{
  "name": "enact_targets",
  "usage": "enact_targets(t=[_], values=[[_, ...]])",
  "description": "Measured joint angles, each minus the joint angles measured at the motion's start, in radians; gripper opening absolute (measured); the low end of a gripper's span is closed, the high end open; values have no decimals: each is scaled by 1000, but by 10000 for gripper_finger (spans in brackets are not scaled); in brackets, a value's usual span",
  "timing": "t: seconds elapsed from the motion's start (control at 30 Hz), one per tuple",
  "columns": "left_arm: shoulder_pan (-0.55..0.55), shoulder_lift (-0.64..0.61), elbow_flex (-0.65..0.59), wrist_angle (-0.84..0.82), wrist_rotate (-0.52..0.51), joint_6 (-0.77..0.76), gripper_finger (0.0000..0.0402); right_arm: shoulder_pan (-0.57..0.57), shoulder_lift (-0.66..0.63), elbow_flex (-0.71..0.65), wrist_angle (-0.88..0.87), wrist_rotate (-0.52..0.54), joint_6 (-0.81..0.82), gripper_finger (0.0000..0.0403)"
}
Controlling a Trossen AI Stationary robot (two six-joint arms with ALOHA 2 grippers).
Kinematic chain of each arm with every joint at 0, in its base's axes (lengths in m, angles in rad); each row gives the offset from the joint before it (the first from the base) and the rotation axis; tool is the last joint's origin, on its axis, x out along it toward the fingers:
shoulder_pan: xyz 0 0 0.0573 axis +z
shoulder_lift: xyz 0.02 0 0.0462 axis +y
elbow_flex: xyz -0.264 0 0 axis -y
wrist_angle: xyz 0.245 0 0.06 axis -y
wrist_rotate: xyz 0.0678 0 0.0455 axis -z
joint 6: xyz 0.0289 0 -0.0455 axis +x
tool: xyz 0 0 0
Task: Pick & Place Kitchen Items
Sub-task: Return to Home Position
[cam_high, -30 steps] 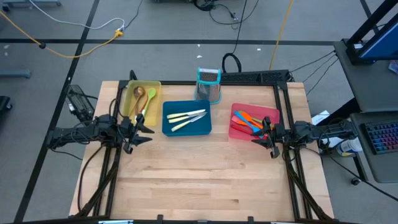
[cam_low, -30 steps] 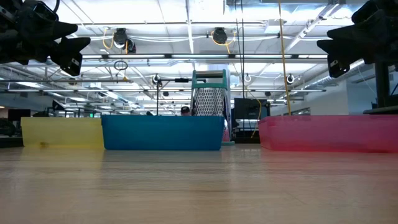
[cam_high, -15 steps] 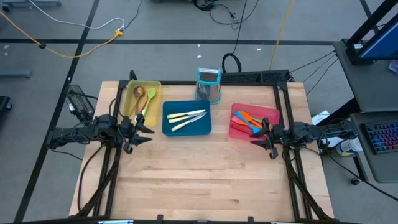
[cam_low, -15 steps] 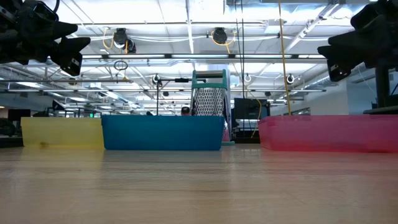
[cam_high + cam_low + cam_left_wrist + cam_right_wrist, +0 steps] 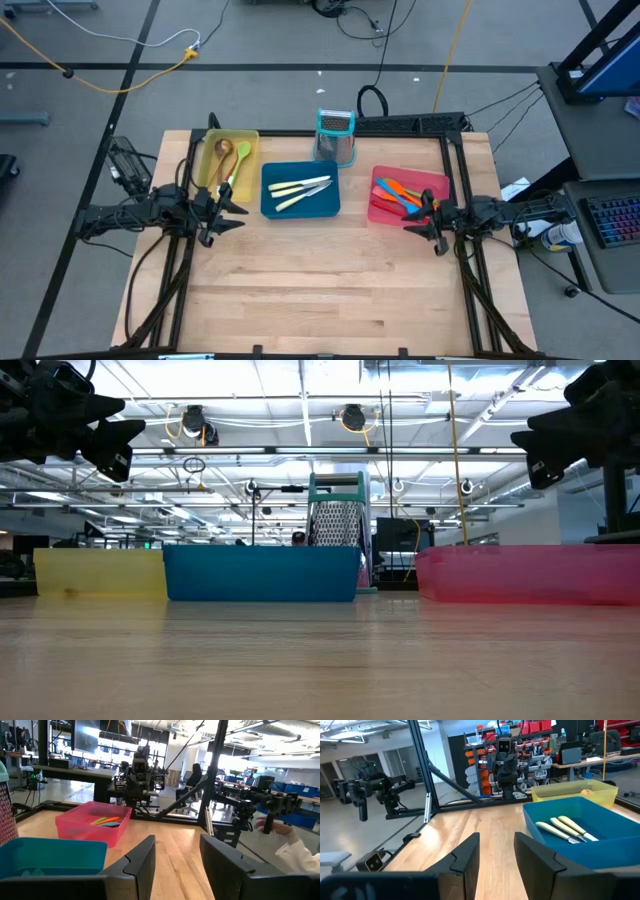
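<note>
left gripper (image 5: pixel 238 208) and right gripper (image 5: pixel 415 218) hover open (both empty) either side of the blue tray (image 5: pixel 300 212) holding cream-handled knives (image 5: pixel 300 188).

Open tabletop (image 5: pixel 320 290) up front; trays (image 5: pixel 300 214) and grater (image 5: pixel 336 135) behind

A light wooden plank desk (image 5: pixel 320 290) carries three trays in a row near its far edge: a yellow rectangular plastic tray (image 5: pixel 230 134) at left, a blue rectangular plastic tray (image 5: pixel 300 212) in the middle, and a pinkish-red rectangular plastic tray (image 5: pixel 412 173) at right. A boxy metal grater with a teal top (image 5: pixel 336 135) stands just behind the blue one.
</note>
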Motion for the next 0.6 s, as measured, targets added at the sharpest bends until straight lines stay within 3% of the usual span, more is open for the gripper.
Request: enact_targets(t=[0.6], values=[[0,0,0,0,0,0,157,0,0,0,44,-1,0,116]])
